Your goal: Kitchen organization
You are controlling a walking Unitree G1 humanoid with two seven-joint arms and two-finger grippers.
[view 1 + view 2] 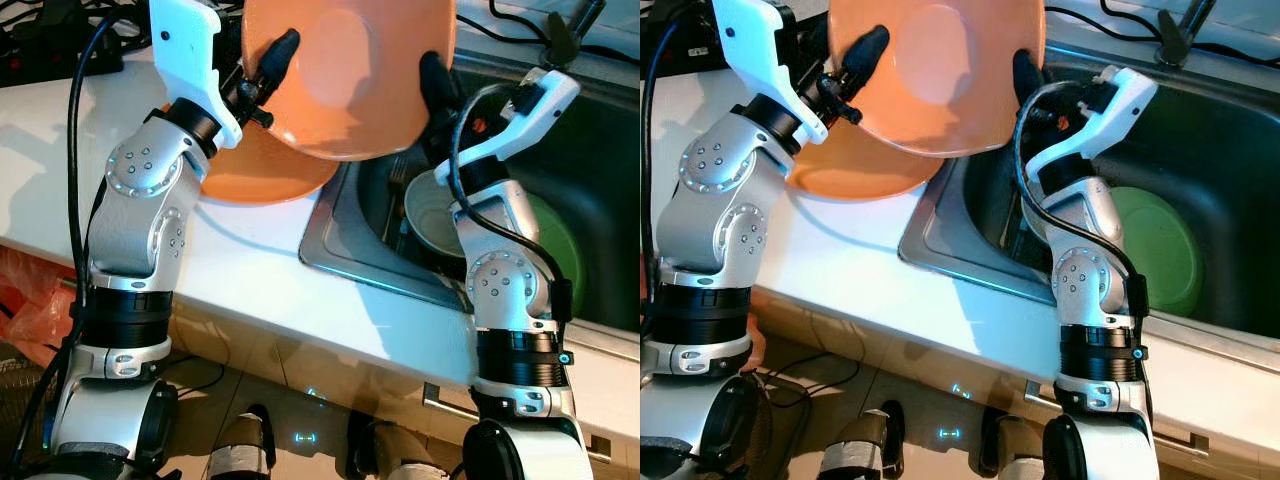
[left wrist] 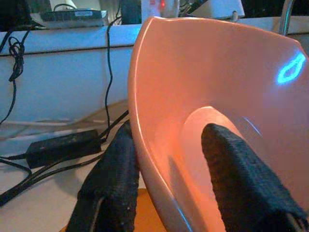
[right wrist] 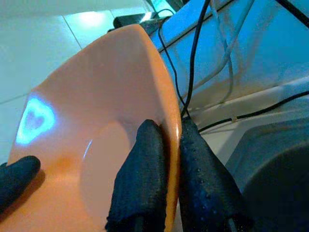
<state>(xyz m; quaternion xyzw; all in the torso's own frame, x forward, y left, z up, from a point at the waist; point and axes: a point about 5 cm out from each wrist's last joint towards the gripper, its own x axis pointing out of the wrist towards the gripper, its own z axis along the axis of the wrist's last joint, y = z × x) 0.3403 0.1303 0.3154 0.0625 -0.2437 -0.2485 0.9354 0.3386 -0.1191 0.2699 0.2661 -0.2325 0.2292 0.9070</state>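
Note:
I hold an orange bowl tilted in the air over the seam between counter and sink, its inside facing me. My left gripper is open around its left rim, one finger inside the wall and one outside. On the opposite rim my right gripper is shut, with both pads pinching the edge. A second orange bowl rests on the white counter right under the held one, partly hidden by it.
The steel sink lies to the right, holding a pale grey bowl and a green plate. A dark faucet stands behind it. Black cables and a power strip run along the counter's back left.

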